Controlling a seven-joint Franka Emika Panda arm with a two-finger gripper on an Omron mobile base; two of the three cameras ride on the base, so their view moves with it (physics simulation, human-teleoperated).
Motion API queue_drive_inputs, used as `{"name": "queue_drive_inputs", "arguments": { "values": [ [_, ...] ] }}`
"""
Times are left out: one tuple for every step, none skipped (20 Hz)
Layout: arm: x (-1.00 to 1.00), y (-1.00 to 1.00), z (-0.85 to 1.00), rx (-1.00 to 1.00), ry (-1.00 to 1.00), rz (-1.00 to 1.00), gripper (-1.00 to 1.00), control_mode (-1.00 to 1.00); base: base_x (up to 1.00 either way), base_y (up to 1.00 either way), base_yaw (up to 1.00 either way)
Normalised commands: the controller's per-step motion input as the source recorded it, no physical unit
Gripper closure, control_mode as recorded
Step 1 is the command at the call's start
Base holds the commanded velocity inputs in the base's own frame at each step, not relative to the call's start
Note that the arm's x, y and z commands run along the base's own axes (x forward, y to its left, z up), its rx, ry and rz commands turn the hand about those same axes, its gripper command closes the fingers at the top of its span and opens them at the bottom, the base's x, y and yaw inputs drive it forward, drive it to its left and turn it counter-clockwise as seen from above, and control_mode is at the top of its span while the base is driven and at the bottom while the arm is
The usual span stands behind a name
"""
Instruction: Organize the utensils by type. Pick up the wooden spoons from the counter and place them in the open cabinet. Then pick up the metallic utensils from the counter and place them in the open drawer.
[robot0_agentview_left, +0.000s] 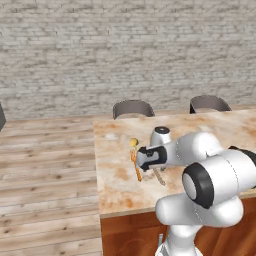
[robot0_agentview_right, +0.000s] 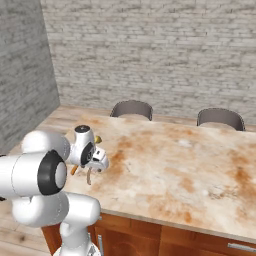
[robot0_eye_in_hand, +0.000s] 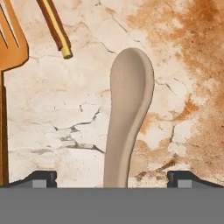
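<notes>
Hand view showed the jaws (robot0_eye_in_hand: 112, 177) released and spread wide, straddling the handle of a wooden spoon (robot0_eye_in_hand: 127, 113) lying flat on the table (robot0_eye_in_hand: 183, 65) near its left edge, beside an orange slotted utensil (robot0_eye_in_hand: 11, 43). Judged step: the first spoon pickup. Next move calls for descent, closure on the handle, then lift.

The arm (robot0_agentview_left: 200, 165) bends forward and low from the base. The hand (robot0_eye_in_hand: 112, 178) points down, its two fingers (robot0_eye_in_hand: 41, 178) wide apart, holding nothing.
</notes>
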Motion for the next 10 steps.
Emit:
{"name": "queue_drive_inputs", "arguments": {
  "values": [
    [0.17,0.00,-0.20,-0.01,0.00,0.03,-1.00,-1.00,0.00,0.00,0.00],
    [0.17,0.00,-0.20,0.00,0.00,0.03,-1.00,-1.00,0.00,0.00,0.00],
    [0.18,0.00,-0.19,0.00,0.00,0.03,-1.00,-1.00,0.00,0.00,0.00],
    [0.11,0.00,-0.19,0.00,0.00,0.00,-1.00,-1.00,0.00,0.00,0.00],
    [0.04,0.00,-0.18,0.00,0.00,0.00,-1.00,-1.00,0.00,0.00,0.00],
    [0.00,0.00,-0.17,0.00,0.00,0.00,-1.00,-1.00,0.00,0.00,0.00],
    [0.00,0.00,-0.21,0.00,0.01,0.00,-1.00,-1.00,0.00,0.00,0.00],
    [-0.08,0.00,-0.24,0.00,0.03,0.00,-1.00,-1.00,0.00,0.00,0.00],
    [-0.10,0.00,-0.25,0.00,0.04,0.00,-1.00,-1.00,0.00,0.00,0.00],
    [-0.09,0.00,-0.24,0.00,0.02,0.00,-1.00,-1.00,0.00,0.00,0.00]
  ]
}}
